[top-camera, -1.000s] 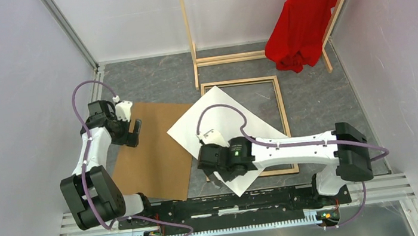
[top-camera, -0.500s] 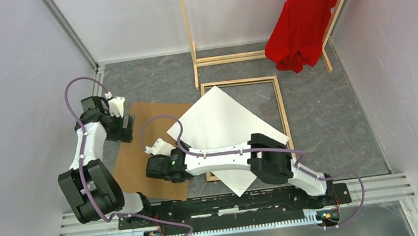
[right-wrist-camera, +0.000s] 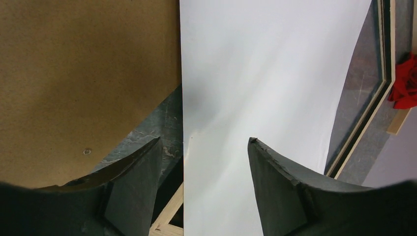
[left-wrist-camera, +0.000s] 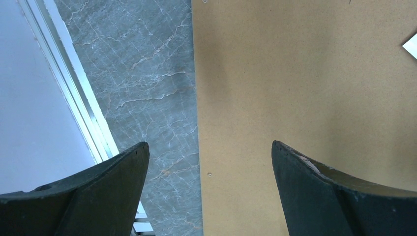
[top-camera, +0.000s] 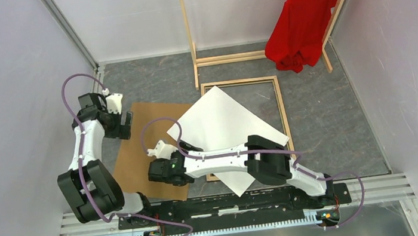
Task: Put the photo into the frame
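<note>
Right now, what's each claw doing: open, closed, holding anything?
Left claw: open, holding nothing, over the brown board edge.
Right claw: open, holding nothing, over the photo edge.

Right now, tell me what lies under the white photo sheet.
The photo lies skewed over the left side of the frame, one corner overlapping the brown board. The frame's left rail is mostly covered; whether glass sits beneath cannot be seen.
</note>
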Robot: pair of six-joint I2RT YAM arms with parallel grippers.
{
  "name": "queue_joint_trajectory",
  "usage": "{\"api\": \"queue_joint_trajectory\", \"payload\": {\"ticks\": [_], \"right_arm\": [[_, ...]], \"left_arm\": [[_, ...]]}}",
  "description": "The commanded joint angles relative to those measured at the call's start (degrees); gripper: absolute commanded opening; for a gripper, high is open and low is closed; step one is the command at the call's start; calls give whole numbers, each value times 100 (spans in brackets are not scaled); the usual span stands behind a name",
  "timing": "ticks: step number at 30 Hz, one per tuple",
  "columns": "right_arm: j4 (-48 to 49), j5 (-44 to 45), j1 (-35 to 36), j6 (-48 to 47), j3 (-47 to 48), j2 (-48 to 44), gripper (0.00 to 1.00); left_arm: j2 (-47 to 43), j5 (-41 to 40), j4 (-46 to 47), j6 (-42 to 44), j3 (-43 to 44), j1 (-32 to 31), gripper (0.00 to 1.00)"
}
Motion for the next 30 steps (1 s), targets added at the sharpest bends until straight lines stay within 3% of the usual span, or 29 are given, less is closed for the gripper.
{"api": "queue_joint_trajectory", "payload": {"ticks": [1, 9, 30], "right_arm": [[149, 192, 37, -35, -156, 136, 70], [260, 352, -56, -7, -261, 262, 62], [436, 550, -399, 311, -310, -374, 7]], "left_arm": [[-6, -30, -84, -144, 276, 23, 100], [-7, 24, -130, -185, 351, 21, 100], [-104, 46, -132, -177, 219, 24, 100]]}}
